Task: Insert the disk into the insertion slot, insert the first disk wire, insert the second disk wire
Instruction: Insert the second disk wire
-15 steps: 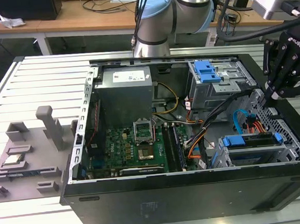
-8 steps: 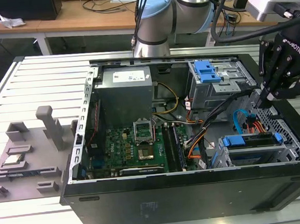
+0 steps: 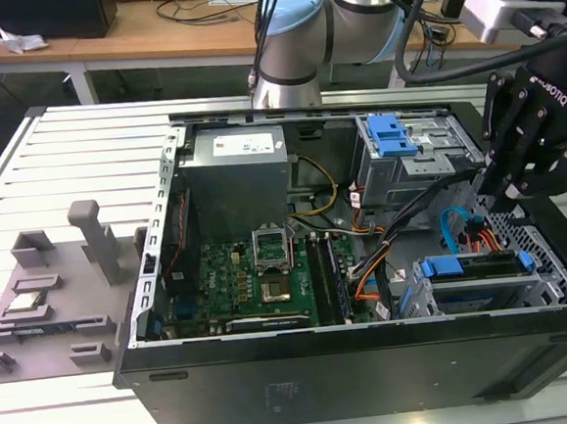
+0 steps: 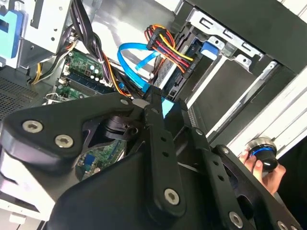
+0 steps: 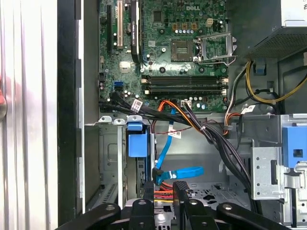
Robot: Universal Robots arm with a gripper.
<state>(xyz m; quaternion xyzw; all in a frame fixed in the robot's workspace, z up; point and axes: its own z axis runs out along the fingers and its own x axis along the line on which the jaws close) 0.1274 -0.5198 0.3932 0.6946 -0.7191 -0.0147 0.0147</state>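
Gripper: the black gripper hangs over the open computer case, at the case's end on the exterior view's right; in the second wrist view its fingers stand close together with nothing between them.
Disk: the disk lies inside the insertion slot, just below the gripper, with its blue carrier edge facing the inside of the case; in the first wrist view the carrier's blue tab sits just ahead of the gripper.
Blue wire: a flat blue cable loops beside the gripper in the exterior view; in the first wrist view the same cable runs from the motherboard down to a spot close ahead of the gripper.
Coloured wires: a bundle of red, orange, yellow and black wires ends in a black plug just beyond the gripper, at the disk's end.
Other cage: a grey drive cage with blue latches stands well apart from the gripper, further into the case.
Surface: the case rests on a slatted metal surface.
Hand: in the second wrist view a hand holds a round black knob with a blue ring outside the case.
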